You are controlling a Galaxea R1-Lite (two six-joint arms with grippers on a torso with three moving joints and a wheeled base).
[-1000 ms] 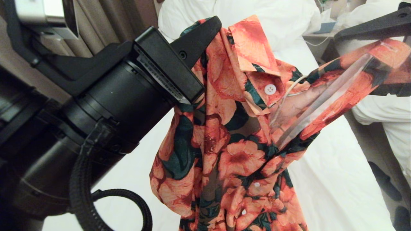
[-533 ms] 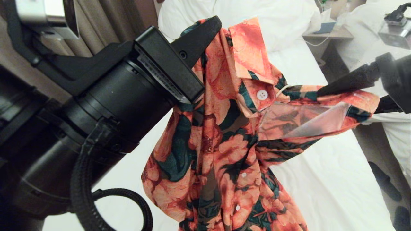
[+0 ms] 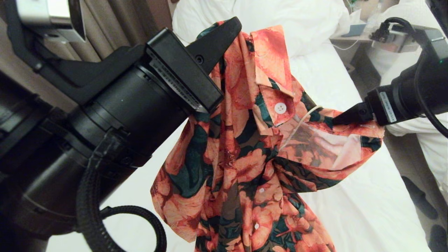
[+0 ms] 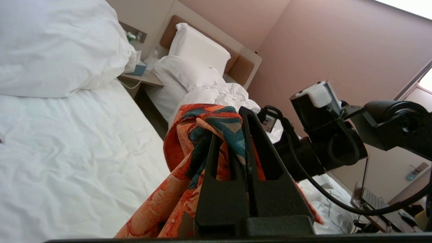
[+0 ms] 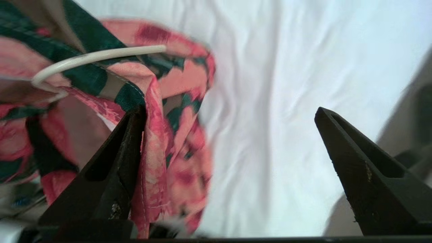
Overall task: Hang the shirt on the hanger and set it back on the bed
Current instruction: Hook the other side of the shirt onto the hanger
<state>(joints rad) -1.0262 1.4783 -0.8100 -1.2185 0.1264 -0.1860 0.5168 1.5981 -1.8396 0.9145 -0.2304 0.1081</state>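
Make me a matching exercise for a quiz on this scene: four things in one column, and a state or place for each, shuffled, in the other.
1. left hand
2. right hand
3. hanger
4. bed

A. thin white wire inside the cloth
B. open, one finger against the sleeve
C. white sheet, below everything
D. shut on the shirt

Pairs: 1-D, 2-B, 3-A, 4-C

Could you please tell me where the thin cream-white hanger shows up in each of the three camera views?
Head view: hanger shows as a thin loop beside the collar button.
Left wrist view: not visible.
Right wrist view: hanger curves across the upper-left fabric.
Shared landmark: the floral shirt.
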